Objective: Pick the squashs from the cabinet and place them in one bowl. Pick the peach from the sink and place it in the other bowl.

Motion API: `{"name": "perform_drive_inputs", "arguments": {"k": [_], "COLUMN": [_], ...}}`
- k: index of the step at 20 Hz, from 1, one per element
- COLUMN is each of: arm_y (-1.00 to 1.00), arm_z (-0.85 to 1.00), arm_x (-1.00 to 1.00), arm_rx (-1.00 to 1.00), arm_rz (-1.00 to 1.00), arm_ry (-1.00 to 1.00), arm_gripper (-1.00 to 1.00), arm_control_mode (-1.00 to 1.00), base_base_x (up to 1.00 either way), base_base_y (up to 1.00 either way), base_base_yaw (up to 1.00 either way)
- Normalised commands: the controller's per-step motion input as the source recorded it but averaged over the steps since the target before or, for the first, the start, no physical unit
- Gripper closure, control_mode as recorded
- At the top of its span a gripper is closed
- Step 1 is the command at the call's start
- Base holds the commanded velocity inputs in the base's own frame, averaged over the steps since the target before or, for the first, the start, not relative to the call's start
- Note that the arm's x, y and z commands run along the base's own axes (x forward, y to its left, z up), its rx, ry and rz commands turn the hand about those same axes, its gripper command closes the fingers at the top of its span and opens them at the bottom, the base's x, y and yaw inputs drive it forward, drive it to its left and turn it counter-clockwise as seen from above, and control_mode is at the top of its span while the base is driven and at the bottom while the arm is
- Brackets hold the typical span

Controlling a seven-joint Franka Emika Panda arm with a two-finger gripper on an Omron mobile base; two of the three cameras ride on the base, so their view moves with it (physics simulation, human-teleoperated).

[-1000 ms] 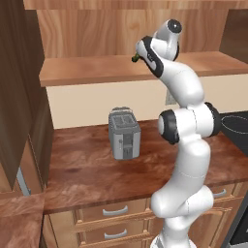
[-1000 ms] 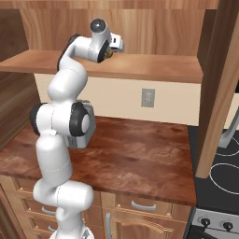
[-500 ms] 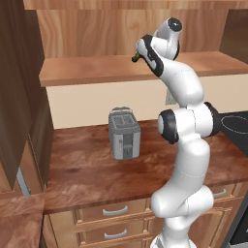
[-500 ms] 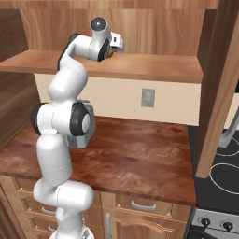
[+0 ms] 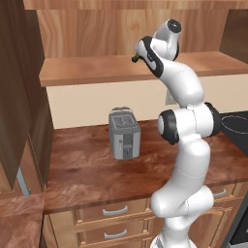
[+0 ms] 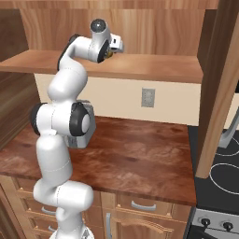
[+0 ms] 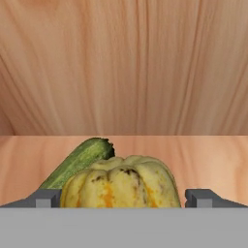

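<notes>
Squashs sit side by side on the cabinet shelf, and neither has been lifted yet. In the hand view the yellow squash lies dead centre between the 2 finger tips, with the green squash touching it from about 10 o'clock and running back toward the grained rear panel. From the left base view a bit of the green one pokes out beside the wrist at the shelf's edge.

The gripper is released, its jaws spread wide on either side of the yellow squash at 3 and 9 o'clock, and not pressing on it as far as the hand view shows. Whether the tips have gone deep enough for a firm hold is hard to judge, since only their upper ends rise into that view.

By my reckoning the task is at its very start: 0 of 3 items delivered. The arm is reaching up from the counter, where a toaster stands at about 9 o'clock from the robot's elbow. What remains is closing on the yellow squash, carrying it to a bowl, returning for the green one, then fetching the peach from the sink for the second bowl.
</notes>
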Motion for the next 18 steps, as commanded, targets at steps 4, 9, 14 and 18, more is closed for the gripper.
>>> {"name": "perform_drive_inputs", "arguments": {"k": [4,9,14,18], "arm_y": [0.00,0.00,0.00,0.00], "arm_z": [0.00,0.00,0.00,0.00], "arm_x": [0.00,0.00,0.00,0.00], "arm_rx": [0.00,0.00,0.00,0.00], "arm_rz": [0.00,0.00,0.00,0.00], "arm_ry": [0.00,0.00,0.00,0.00], "arm_gripper": [-1.00,-1.00,1.00,1.00], "arm_control_mode": [-1.00,-1.00,-1.00,-1.00], "base_base_x": [0.00,0.00,0.00,0.00], "base_base_y": [0.00,0.00,0.00,0.00], "base_base_yaw": [0.00,0.00,0.00,0.00]}}
